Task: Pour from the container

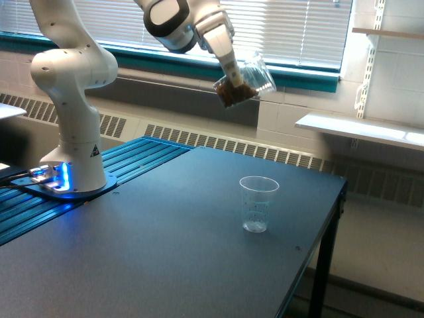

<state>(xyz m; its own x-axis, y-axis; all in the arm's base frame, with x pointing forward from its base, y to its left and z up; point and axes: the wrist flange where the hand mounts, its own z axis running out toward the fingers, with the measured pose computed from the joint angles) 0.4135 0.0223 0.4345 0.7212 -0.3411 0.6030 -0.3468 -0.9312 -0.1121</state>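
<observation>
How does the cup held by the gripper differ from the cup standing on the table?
The held container hangs tilted in the air, gripped by the gripper; the measuring cup stands upright on the dark table.
The container holds dark brown material; the measuring cup looks empty.
The container's walls look smooth; the measuring cup bears printed marks and tapers downward.
Both are clear plastic.

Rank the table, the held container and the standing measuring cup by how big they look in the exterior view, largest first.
1. The table, by far.
2 and 3. The container in the gripper and the measuring cup look alike in size, and their distances from the camera differ, so no ranking.
</observation>
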